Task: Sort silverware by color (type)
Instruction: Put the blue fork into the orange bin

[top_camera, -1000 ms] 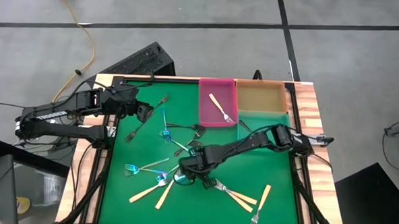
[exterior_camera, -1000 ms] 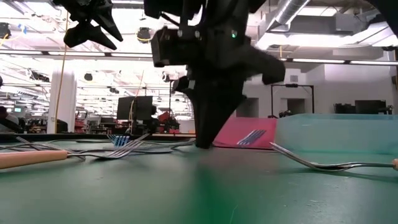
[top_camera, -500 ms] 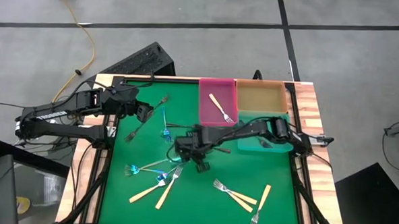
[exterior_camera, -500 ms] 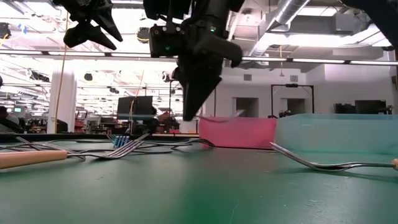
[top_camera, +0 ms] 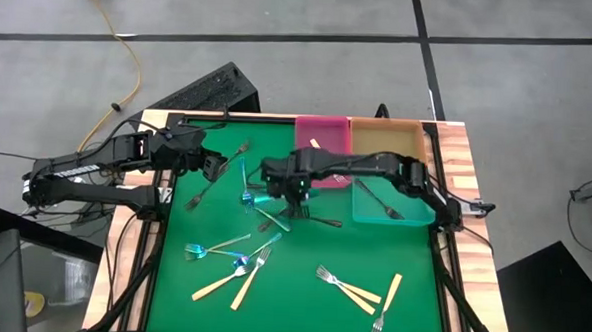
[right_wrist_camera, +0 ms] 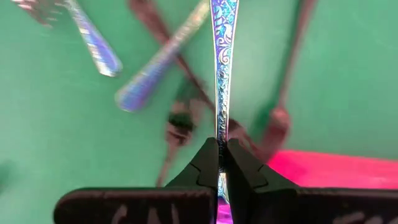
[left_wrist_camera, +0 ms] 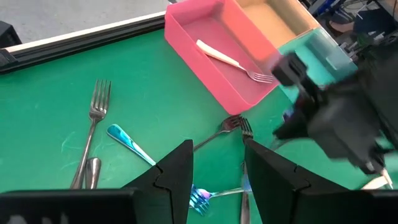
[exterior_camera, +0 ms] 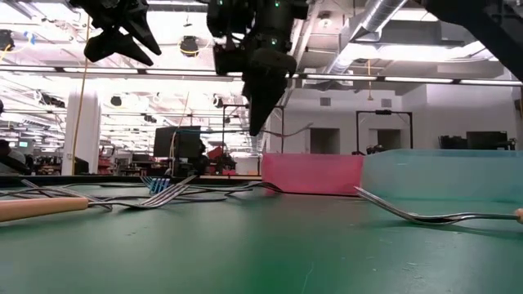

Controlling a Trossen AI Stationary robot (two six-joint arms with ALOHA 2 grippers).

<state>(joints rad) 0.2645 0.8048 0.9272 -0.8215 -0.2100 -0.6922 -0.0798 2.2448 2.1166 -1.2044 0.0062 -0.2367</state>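
Note:
My right gripper (top_camera: 273,192) hangs above the green mat just left of the pink bin (top_camera: 321,159), shut on an iridescent blue fork (right_wrist_camera: 222,56). My left gripper (top_camera: 219,169) waits raised over the mat's far left, open (left_wrist_camera: 217,165) with nothing between its fingers. The other silverware lies flat on the mat: blue forks (top_camera: 212,248), tan-handled forks (top_camera: 356,289) and dark forks (top_camera: 296,219). One tan-handled fork (left_wrist_camera: 227,59) lies in the pink bin, and a dark fork (top_camera: 377,200) in the teal bin. My right gripper pinches the blue fork between its two fingertips at a narrow stretch of the shaft (right_wrist_camera: 219,140). The fingers point steeply down from above. The patterned handle (right_wrist_camera: 224,37) reaches out ahead of them, and the fork (exterior_camera: 294,131) sticks out sideways, lifted clear of the mat.
Three bins stand at the far right: pink, an orange one (top_camera: 387,145) and a teal one (top_camera: 414,213). A raised frame (top_camera: 442,262) edges the mat. Free mat shows in the near middle (top_camera: 290,306).
My right gripper has risen from the mat's near middle and swung toward the far edge and the pink bin, staying shut. The blue fork has come up off the mat with it and hangs clear. My left arm has kept still.

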